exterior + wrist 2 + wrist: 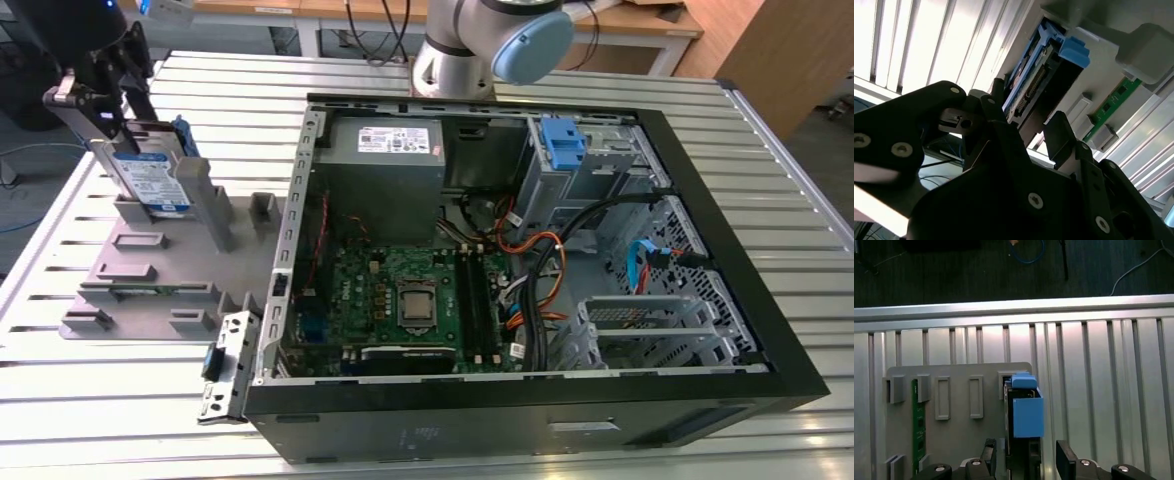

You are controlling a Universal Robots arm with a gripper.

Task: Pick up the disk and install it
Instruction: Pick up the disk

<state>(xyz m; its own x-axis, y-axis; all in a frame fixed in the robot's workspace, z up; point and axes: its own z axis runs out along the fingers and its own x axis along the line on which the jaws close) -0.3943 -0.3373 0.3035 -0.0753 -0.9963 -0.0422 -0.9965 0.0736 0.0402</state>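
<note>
At the exterior view's upper left, the gripper (118, 130) straddles the disk (151, 182) standing in a grey rack (160, 285), fingers (1064, 457) spread apart.

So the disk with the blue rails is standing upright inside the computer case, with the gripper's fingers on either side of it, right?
Not quite. The disk stands upright in the grey holder outside the computer case, toward the exterior view's left, as the exterior view shows. The rest holds: the gripper has a finger on either side of it.
</note>
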